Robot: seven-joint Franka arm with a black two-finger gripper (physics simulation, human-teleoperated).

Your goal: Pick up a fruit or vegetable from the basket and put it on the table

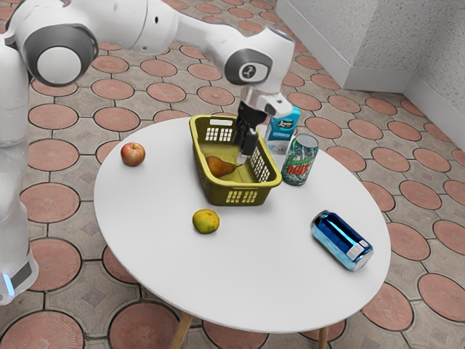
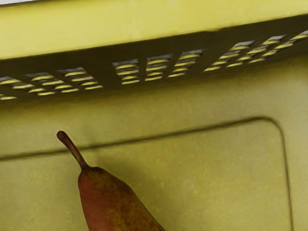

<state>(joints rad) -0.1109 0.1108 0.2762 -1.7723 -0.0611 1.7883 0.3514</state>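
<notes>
From where I stand, the white robot arm [image 1: 138,20] leans in from the exterior view's upper left, and its black gripper [image 1: 243,155] points down into the yellow-green basket [image 1: 216,193]. It hangs near the stem end of the pear [image 1: 220,166], but I can't tell whether it is open or closed.

The pear lies on its side on the basket's floor, its stem toward the exterior view's right. The wrist view looks down on the pear's narrow end and its stem [image 2: 72,148], which lies over a groove in the floor and points toward a slotted wall [image 2: 105,72], apart from it.

The basket sits toward the round white tabletop's [image 1: 160,269] far edge. Just beside it, on the exterior view's right, a Mountain Dew can [image 1: 300,160] stands upright, with a blue-and-white carton [image 1: 282,131] upright behind. A blue can [image 1: 341,241] lies on its side near the tabletop's edge at the exterior view's right. A red apple [image 1: 133,154] rests by the edge at the exterior view's left, and a greenish-orange mandarin [image 1: 206,221] sits in front of the basket, apart from it.
</notes>
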